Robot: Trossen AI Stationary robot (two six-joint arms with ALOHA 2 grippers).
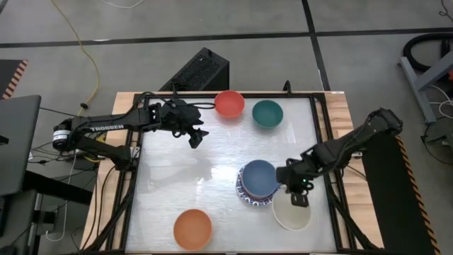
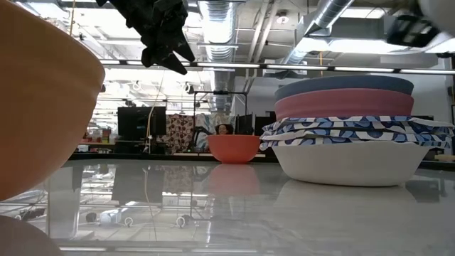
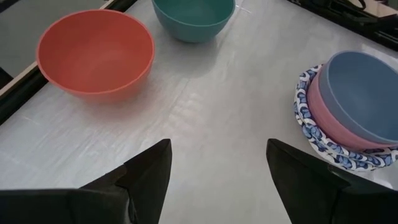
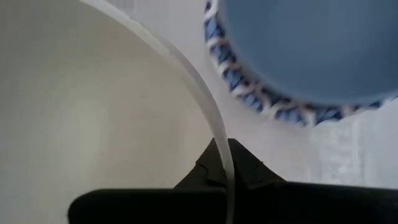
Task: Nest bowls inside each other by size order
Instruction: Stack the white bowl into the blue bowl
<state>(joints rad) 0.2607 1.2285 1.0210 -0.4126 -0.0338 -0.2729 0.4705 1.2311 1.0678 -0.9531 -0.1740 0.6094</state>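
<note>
My right gripper [image 1: 297,197] is shut on the cream bowl [image 1: 292,212], at the table's near right, next to the stack. In the stack, the blue bowl [image 1: 260,176] sits in the pink bowl [image 2: 345,103], which sits in the blue-and-white patterned bowls [image 2: 355,131]. My left gripper [image 1: 197,136] is open and empty, above the table's far left part. The red bowl [image 1: 229,103] and the teal bowl [image 1: 267,113] stand at the far edge. The orange bowl [image 1: 192,229] stands at the near edge. My right gripper pinches the cream bowl's rim [image 4: 219,146] on the bowl's far side. One finger [image 4: 208,171] is inside the bowl and one finger [image 4: 249,169] is outside. The fingers come from above. The bowl's mouth faces up, and in the low view the bowl [image 2: 439,7] shows high above the table top.
A raised dark frame [image 1: 318,134] runs round the white table top. There is bare table between the orange bowl and the stack, and in the middle left. Beyond the far edge a dark box [image 1: 200,69] stands on the floor.
</note>
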